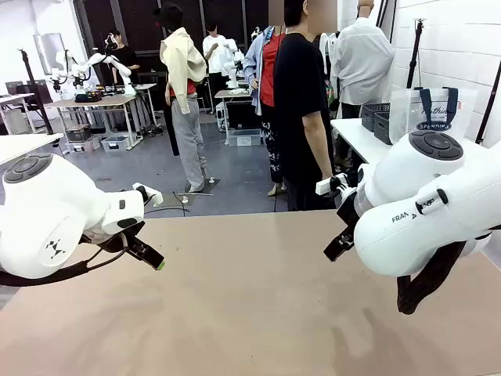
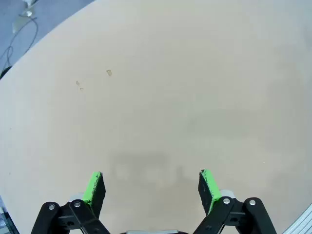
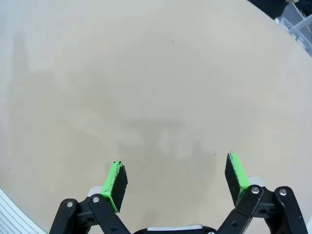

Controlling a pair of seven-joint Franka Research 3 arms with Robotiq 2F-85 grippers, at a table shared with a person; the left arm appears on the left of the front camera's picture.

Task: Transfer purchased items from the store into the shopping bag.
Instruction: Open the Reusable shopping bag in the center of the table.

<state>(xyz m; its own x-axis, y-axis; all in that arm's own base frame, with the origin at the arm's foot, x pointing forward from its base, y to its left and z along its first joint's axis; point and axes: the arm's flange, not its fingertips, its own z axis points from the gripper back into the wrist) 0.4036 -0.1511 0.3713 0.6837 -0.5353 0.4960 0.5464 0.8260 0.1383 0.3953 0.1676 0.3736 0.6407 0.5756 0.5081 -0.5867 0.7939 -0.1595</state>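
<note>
The shopping bag (image 1: 409, 110), translucent with navy handles and a round navy logo, stands on a white side table at the far right, behind my right arm. The purchased items are out of view. In the front view my left gripper (image 1: 149, 254) hangs over the left side of the beige table (image 1: 250, 305), and my right gripper (image 1: 338, 243) over the right side. In the left wrist view my left gripper (image 2: 152, 187) is open above bare tabletop. In the right wrist view my right gripper (image 3: 176, 183) is open too, with nothing between its green pads (image 3: 117, 178).
Dark grey lattice baskets (image 1: 377, 117) sit beside the bag on the white side table (image 1: 356, 135). A person in a black top (image 1: 301, 117) stands just beyond the table's far edge. A few small specks (image 2: 109, 72) mark the tabletop.
</note>
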